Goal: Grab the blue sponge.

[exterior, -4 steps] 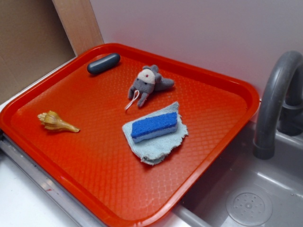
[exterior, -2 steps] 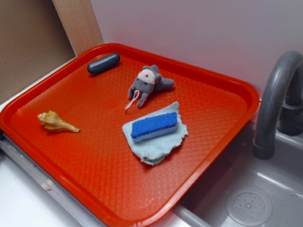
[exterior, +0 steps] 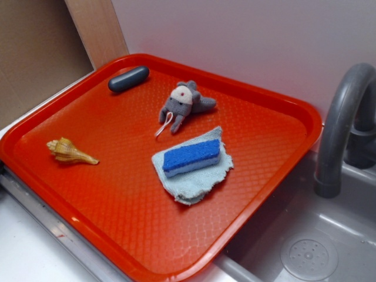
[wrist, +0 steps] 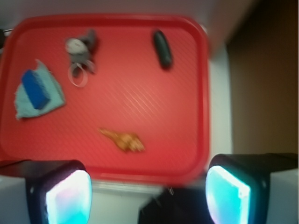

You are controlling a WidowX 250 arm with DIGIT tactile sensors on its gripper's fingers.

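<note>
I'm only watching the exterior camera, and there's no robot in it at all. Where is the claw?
Observer: The wrist camera shows the claw well above the red tray; nearly the whole tray fits in its blurred picture.
Operator: Is it holding anything?
Observer: No. It is wide open, with nothing between its fingers.
Operator: Is it close to the blue sponge?
Observer: Not yet. In the wrist picture the blue sponge sits off at the left side, and the shell is the thing lying nearest the claw.
</note>
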